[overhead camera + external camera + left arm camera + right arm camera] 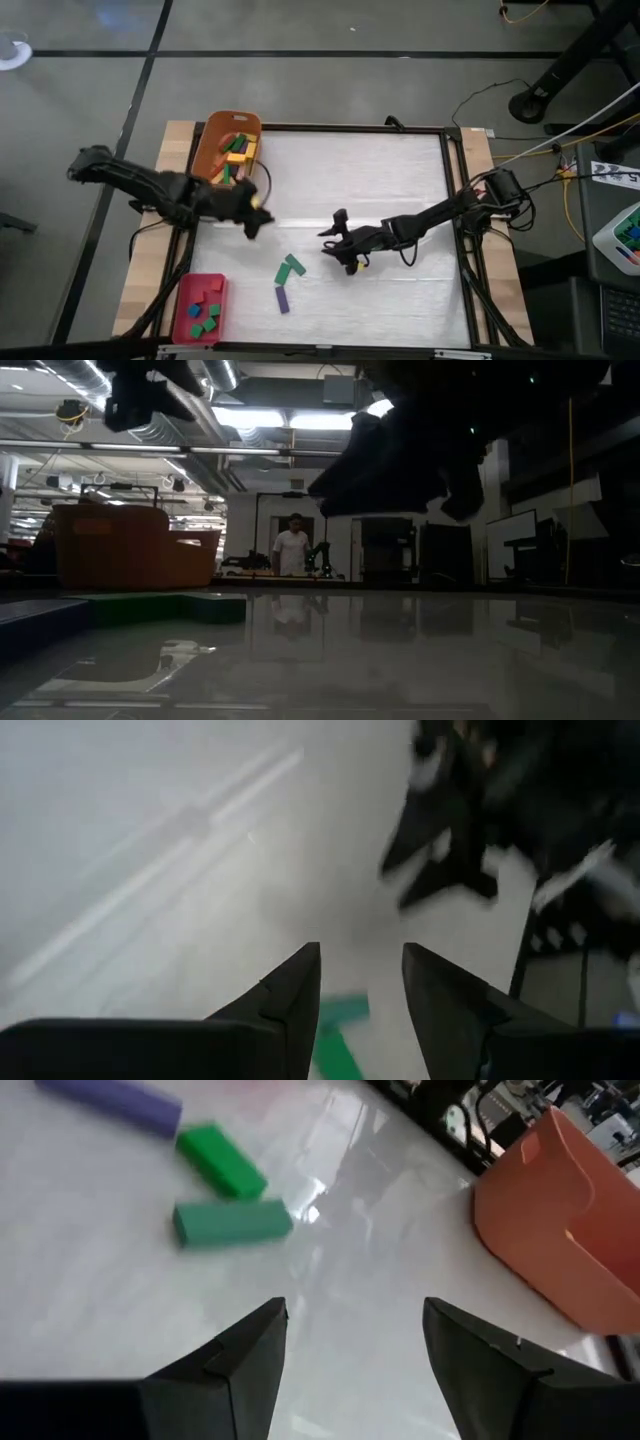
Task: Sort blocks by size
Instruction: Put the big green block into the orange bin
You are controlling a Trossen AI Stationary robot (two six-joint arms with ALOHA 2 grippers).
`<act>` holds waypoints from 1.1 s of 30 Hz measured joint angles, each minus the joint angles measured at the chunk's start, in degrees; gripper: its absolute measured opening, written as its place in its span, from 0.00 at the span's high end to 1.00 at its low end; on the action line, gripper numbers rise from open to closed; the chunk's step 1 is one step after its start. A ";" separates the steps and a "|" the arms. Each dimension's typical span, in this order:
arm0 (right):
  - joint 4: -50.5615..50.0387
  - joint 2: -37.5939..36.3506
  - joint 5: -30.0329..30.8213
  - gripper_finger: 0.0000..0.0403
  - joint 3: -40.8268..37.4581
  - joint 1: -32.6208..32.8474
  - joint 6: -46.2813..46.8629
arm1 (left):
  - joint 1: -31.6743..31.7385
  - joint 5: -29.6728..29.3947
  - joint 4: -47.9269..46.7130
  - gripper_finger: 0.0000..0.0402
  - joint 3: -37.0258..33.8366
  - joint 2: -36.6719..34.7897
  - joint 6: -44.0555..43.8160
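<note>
Three long blocks [287, 280] lie mid-table; left gripper, partly parted and empty, should be lowered squarely over one green bar, while right gripper, spread wide and empty, is kept clear.

Left arm: enters from left edge of high view, extends right; left gripper [258, 219] sits left of centre. Fingers [290, 1005] parted, narrow gap, nothing between. Right arm: enters from right edge, reaches left; right gripper [348, 262] just below centre. Fingers [245, 1355] spread wide, empty.
</note>
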 joint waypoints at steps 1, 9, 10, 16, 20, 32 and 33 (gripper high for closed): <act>-1.30 -0.34 0.44 0.43 0.00 0.00 -1.52 | -1.71 -0.03 0.02 0.68 0.00 1.82 -1.91; -10.44 -5.05 7.96 0.43 0.00 -0.41 -12.11 | -11.57 2.24 2.43 0.68 0.10 17.63 -20.36; -10.98 -5.56 8.41 0.43 0.00 -0.66 -13.01 | -12.09 3.01 2.43 0.68 0.49 19.50 -22.11; -11.86 -6.31 8.47 0.43 0.00 -4.42 -13.35 | -12.85 7.94 2.52 0.68 5.94 30.74 -26.68; -13.41 -6.31 6.50 0.43 0.00 -7.38 -13.13 | -12.75 10.00 1.01 0.68 11.06 37.43 -25.50; -15.51 -6.31 2.84 0.43 -0.02 -9.74 -12.82 | -12.75 10.37 -6.83 0.68 17.86 46.68 -29.63; -15.68 -6.31 2.83 0.43 -0.02 -9.74 -12.81 | -12.75 10.77 -6.71 0.68 17.87 46.71 -29.51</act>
